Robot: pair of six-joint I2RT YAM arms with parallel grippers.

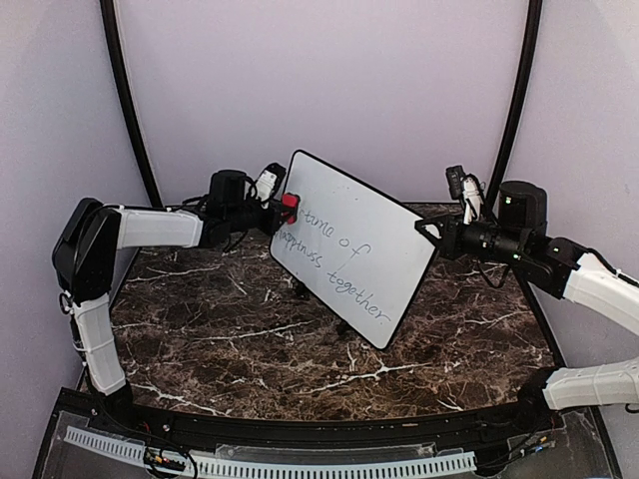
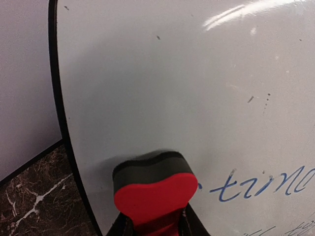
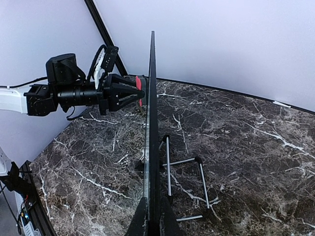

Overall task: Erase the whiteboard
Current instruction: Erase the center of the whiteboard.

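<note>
The left gripper [image 2: 155, 225] is clenched on a red eraser [image 2: 155, 189], its two dark fingers pinching the block's red body at the bottom centre of the left wrist view. The eraser's dark grey pad faces away from the gripper and meets the whiteboard [image 1: 344, 195] close to the board's left black edge. Blue handwriting [image 1: 334, 257] begins just right of the pad and runs off toward the lower right of that view. The surface above the eraser is bare apart from a few small specks and a glare streak at the upper right. The right gripper [image 3: 150, 219] is closed on the board's opposite edge. In its own view, at bottom centre, its fingers straddle the thin black rim, which rises straight up the middle of the frame. From overhead the board stands in the centre between the two grippers, set on a slant. Its upper-left corner is high by the eraser, its lower corner drops toward the table [image 1: 220, 329], and two lines of writing cross its middle. A wire stand [image 3: 184, 172] lies on the dark marbled tabletop just right of the board in the right wrist view; whether the board touches it cannot be told. Pale lilac walls [image 1: 399, 80] fill the top of the overhead frame.
</note>
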